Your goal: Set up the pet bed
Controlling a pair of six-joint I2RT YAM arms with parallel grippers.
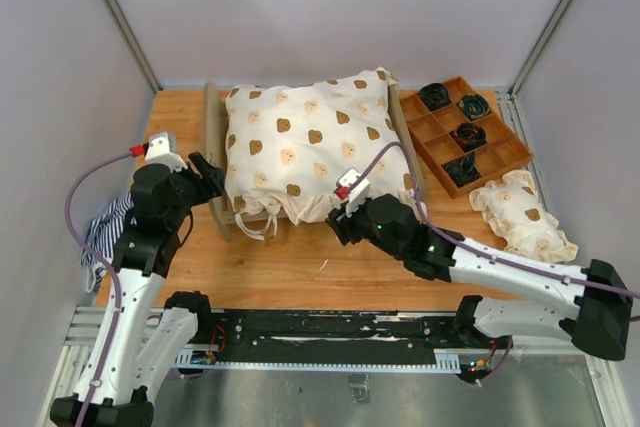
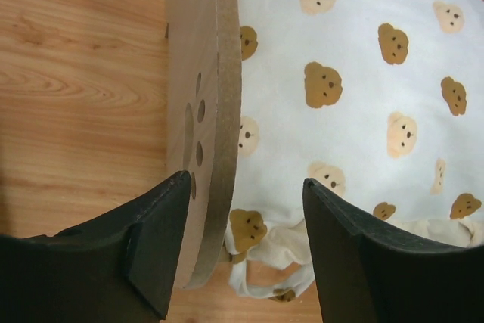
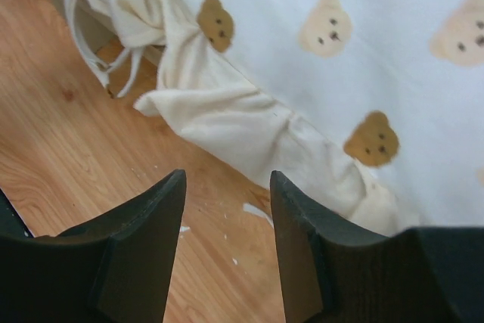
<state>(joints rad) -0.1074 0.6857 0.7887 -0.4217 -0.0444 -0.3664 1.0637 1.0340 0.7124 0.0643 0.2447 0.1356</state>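
Located pet bed (image 1: pixel 213 147) at far centre of wood-grain table (image 1: pixel 300 267), with plywood headboard (image 2: pixel 215 111), paw-print holes cut through, standing upright at its left end. Found frame almost wholly covered by white bear-print cushion (image 1: pixel 315 147), with loose ties (image 3: pixel 113 28) trailing off near-left corner onto table. Recorded left gripper (image 2: pixel 246 187) astride headboard's near edge, jaws apart, outer finger just beside board, inner finger clear of it over cushion. Recorded right gripper (image 3: pixel 227 179) well above bare table at cushion's near edge, jaws apart, nothing between. Noted pale grey enclosure walls (image 1: pixel 320 7) on three sides and metal rail (image 1: pixel 330 332) along near edge. Noted brown compartment tray (image 1: pixel 512 154) holding dark rolled items (image 1: pixel 467 135) at far right, small bear-print pillow (image 1: pixel 522 215) just nearer than tray, and striped cloth (image 1: pixel 105 227) at table's left edge.
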